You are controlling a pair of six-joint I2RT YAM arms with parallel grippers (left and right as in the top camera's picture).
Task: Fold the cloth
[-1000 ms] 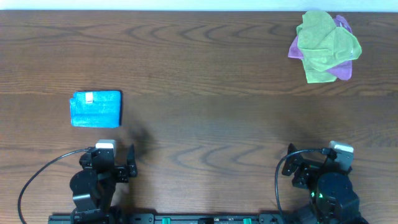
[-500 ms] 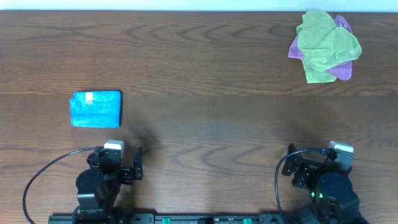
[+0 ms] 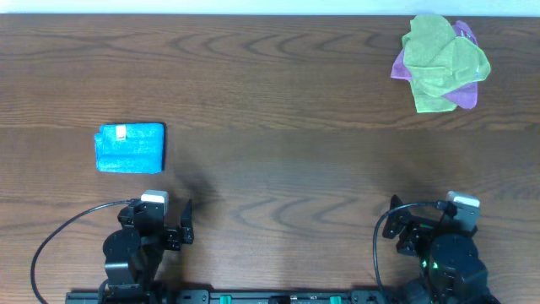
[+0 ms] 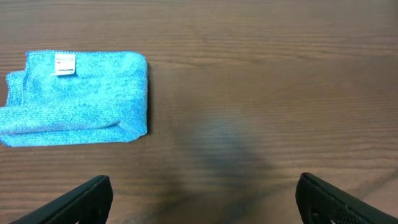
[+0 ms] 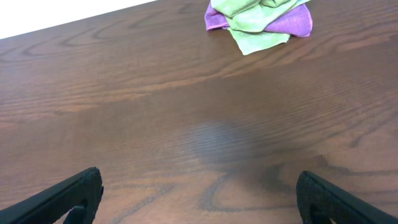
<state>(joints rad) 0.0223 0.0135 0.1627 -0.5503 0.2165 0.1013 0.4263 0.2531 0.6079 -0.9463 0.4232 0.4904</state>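
Sky-blue cloth [image 3: 130,148] lies flat on the dark wood-grain tabletop [image 3: 278,101], already in a compact rectangle, long side running left to right. Left wrist view shows stacked layers along the cloth's near edge and a rounded fold on its right side. Small white tag [image 4: 65,64] sits on top, close to the far edge and left of the cloth's middle. Left end effector [image 4: 208,202] hovers near the cloth, on the robot side and a little to its right, not touching it; its two dark fingers [image 4: 93,193] stand wide apart with only bare wood between them, nothing held. Right end effector [image 5: 199,196] is well apart from the cloth, far to its right along the robot side, fingers likewise spread wide over bare wood, nothing held. A crumpled lime-green cloth [image 3: 443,59] lies well apart from the blue cloth, far to its right and toward the far edge, draped over a purple-pink cloth [image 3: 466,95] that shows at the heap's sides. A black cable [image 3: 67,232] loops beside the left arm, robot side of the cloth.
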